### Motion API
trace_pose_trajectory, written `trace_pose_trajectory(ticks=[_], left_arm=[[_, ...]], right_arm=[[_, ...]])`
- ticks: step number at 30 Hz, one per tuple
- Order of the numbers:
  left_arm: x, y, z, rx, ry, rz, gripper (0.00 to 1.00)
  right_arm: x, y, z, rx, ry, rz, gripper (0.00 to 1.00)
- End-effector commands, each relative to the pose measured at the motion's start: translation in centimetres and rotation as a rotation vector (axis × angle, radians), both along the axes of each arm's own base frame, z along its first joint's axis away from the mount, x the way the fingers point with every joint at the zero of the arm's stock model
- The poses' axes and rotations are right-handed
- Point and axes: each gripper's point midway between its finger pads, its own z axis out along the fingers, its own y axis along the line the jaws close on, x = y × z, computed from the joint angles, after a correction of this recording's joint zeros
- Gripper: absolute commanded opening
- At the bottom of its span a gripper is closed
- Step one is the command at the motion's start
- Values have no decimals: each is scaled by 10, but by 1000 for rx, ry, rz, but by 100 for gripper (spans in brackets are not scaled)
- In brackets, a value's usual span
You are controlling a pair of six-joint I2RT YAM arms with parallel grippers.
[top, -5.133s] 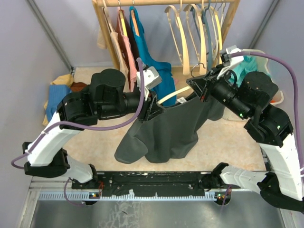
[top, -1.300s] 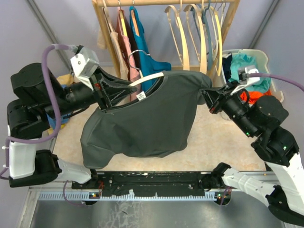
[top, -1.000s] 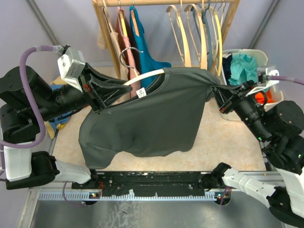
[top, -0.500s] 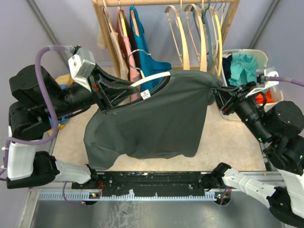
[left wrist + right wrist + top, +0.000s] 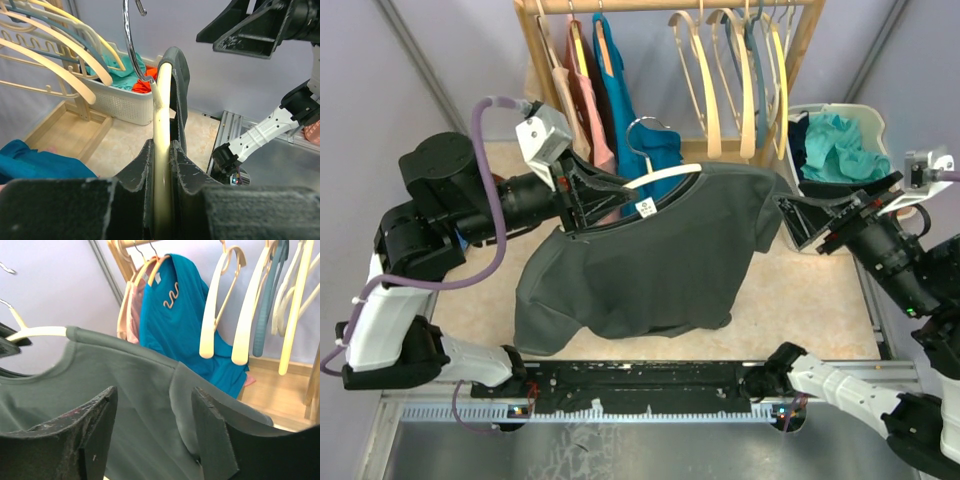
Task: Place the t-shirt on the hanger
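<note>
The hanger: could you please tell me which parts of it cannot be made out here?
Top view: half the hanger lies under the t-shirt.
Left wrist view: hook top cut off by the upper edge; near end hidden by the left gripper.

The right gripper point(image 5: 798, 226) is now opened and drawn back toward the right edge of the frame. The sleeve of the t-shirt point(image 5: 660, 265), clamped and stretched out to the right a moment ago, is released and hangs slack. The left gripper point(image 5: 618, 194) and the hanger point(image 5: 668, 174) are carried from the left toward the upper centre, and the shirt is shifted rightward with them.
</note>
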Motion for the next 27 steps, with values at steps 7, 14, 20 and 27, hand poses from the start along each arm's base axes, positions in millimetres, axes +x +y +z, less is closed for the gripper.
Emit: trace_pose_trajectory(ticks=[7, 14, 20, 27], left_arm=[[9, -10, 6, -41, 3, 22, 0], [21, -24, -5, -10, 1, 44, 0], [33, -31, -12, 10, -8, 81, 0], [36, -39, -16, 21, -12, 69, 0]], right_arm=[[3, 41, 1, -4, 35, 158, 58], [23, 64, -2, 49, 119, 170, 58], [38, 77, -15, 67, 187, 158, 58], [52, 78, -25, 77, 239, 100, 58]])
